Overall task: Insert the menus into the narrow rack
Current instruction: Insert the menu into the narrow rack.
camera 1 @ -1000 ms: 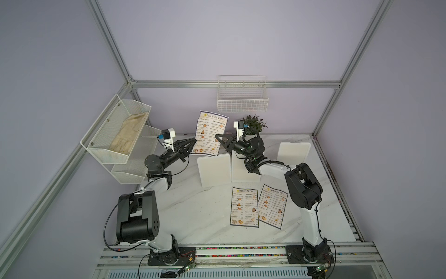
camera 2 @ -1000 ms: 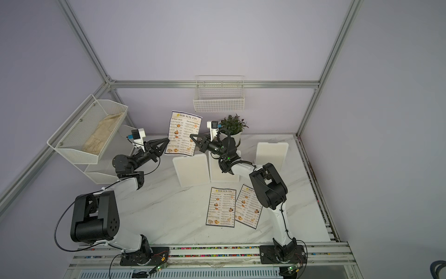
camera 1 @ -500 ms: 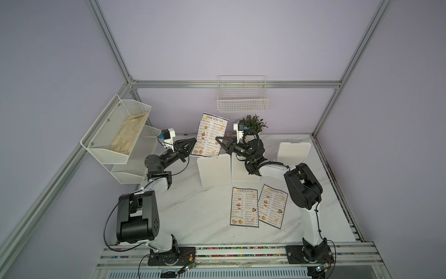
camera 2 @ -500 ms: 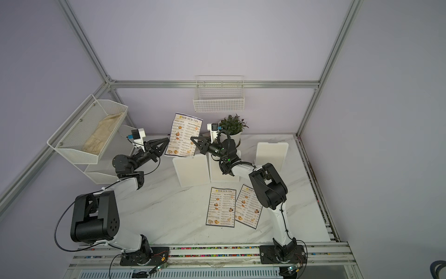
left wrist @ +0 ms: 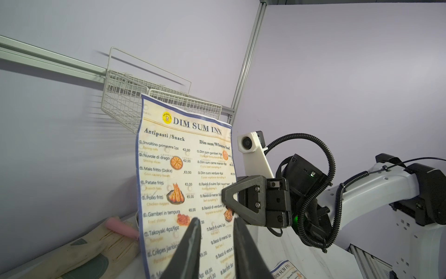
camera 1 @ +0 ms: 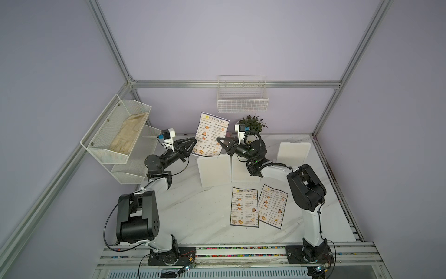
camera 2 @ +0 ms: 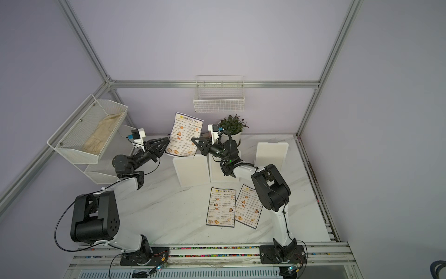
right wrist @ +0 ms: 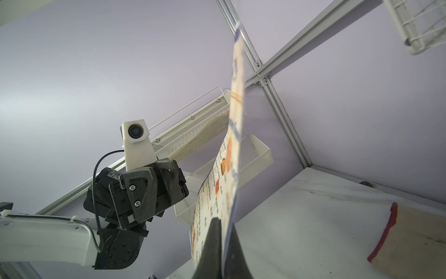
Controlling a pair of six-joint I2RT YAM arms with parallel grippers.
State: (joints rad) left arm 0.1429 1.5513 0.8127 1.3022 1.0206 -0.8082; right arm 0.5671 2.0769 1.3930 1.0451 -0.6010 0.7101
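Note:
One menu (camera 1: 211,134) (camera 2: 185,135) stands upright in the air in front of the back wall. My right gripper (camera 1: 220,142) (right wrist: 225,223) is shut on its right edge, and the sheet (right wrist: 226,169) rises edge-on from the jaws. My left gripper (camera 1: 191,145) (left wrist: 216,221) is open at the sheet's lower left, and the printed face (left wrist: 183,169) shows behind the gap. Two more menus (camera 1: 244,207) (camera 1: 273,206) lie flat on the table. The narrow rack (camera 1: 242,101) (left wrist: 159,96), a white wire basket, hangs on the back wall above the held menu.
A white mesh shelf (camera 1: 115,128) with a beige cloth juts from the left wall. A potted plant (camera 1: 253,123) stands at the back. White boards (camera 1: 213,170) (camera 1: 293,153) stand upright on the marble table (camera 1: 193,212), right under both grippers.
My left gripper's jaws have spread apart at the menu's left edge. The menu has tilted slightly and stays in the right gripper, which has hardly moved.

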